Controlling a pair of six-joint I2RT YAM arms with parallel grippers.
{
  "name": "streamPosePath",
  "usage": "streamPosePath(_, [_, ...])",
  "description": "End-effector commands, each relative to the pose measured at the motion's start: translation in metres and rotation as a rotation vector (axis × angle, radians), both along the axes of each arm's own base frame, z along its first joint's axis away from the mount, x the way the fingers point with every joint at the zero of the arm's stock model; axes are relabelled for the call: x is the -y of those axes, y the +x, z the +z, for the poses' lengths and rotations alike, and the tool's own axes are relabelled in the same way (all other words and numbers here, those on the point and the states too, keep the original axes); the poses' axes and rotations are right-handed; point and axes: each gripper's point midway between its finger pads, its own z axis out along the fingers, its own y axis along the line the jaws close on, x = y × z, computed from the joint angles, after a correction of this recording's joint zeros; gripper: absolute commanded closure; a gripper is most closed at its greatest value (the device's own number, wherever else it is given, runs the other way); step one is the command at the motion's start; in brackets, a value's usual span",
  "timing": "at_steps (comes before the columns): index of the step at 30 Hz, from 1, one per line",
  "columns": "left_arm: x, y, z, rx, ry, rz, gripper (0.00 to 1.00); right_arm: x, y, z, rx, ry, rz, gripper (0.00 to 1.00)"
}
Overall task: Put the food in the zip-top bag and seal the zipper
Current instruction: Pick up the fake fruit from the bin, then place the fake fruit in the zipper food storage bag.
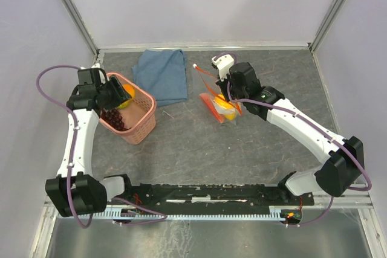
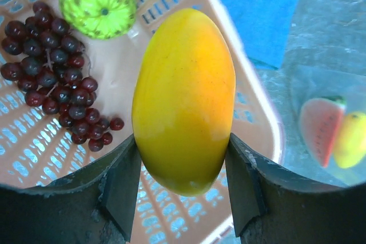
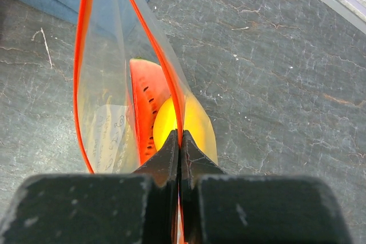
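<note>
From above, the left hand (image 1: 115, 96) covers the far end of the pink basket (image 1: 140, 126), and the right hand (image 1: 227, 92) hides most of the zip-top bag's (image 1: 222, 112) mouth, so we read the details from the wrist views. In the left wrist view the bag is only a blur at the right edge. In the right wrist view its near end is cut off behind the fingers, and a pale slip (image 3: 108, 135) inside it is too faint to read. The left hand is clenched on the yellow-orange fruit (image 2: 184, 95), one finger on each flank, over the basket; the fruit is clear of the basket floor. In the basket lie the dark grape bunch (image 2: 57, 67) and, beyond it, the green bumpy ball (image 2: 98, 1). The right hand is pinched tight on one of the zipper's two orange-red strips, and the mouth gapes beyond the fingertips. Inside the bag sit a watermelon slice (image 3: 143, 90) and a yellow piece (image 3: 197, 121) against it. The bag rests on the grey surface (image 3: 274, 84) near the blue cloth (image 1: 162, 74), well apart from the basket.
</note>
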Motion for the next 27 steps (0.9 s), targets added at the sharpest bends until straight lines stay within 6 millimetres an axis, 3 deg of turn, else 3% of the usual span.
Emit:
streamPosePath(1, [0.013,0.001,0.06,0.138,-0.033,-0.058,0.97,-0.007,0.005,0.025,0.042,0.062,0.006,0.98])
streamPosePath(7, [0.028,-0.005,0.1,0.222,-0.079,-0.112,0.97,-0.009,0.004,0.025,0.036,0.069,0.015,0.98])
streamPosePath(12, [0.068,-0.012,0.12,0.252,-0.166,-0.243,0.97,-0.012,0.003,0.025,0.031,0.077,0.025,0.98])
streamPosePath(27, [0.195,-0.019,0.147,0.293,-0.297,-0.513,0.97,-0.012,0.002,0.026,0.034,0.081,0.026,0.99])
